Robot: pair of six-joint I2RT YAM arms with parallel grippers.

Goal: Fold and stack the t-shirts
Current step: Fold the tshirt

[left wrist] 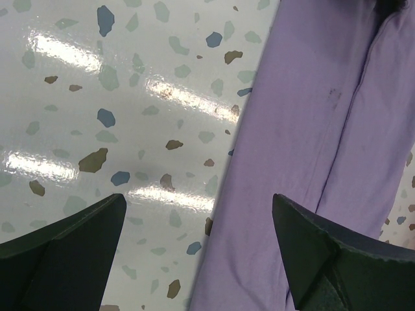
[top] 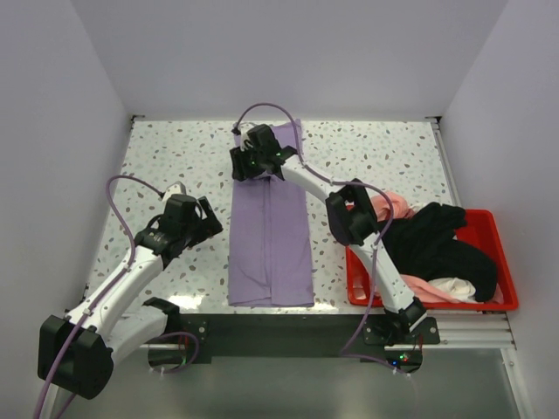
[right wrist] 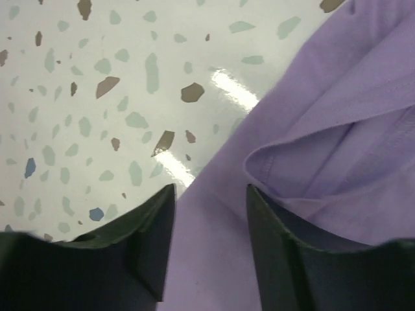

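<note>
Straddling 12 o'clock end of lavender t-shirt (right wrist: 337,129), right jaws parted, gripping nothing; hem fold beside them. Left jaws spread wide, empty, shirt's 9 o'clock edge (left wrist: 292,129) showing between them. Shirt (top: 271,236) folded into long narrow strip, flat mid-surface (top: 175,157), running 12 to 6 o'clock, crease along length. At 4 o'clock, red bin (top: 502,301) holding black t-shirt (top: 437,244), salmon-pink t-shirt (top: 393,205), white t-shirt (top: 454,286), all crumpled.
</note>
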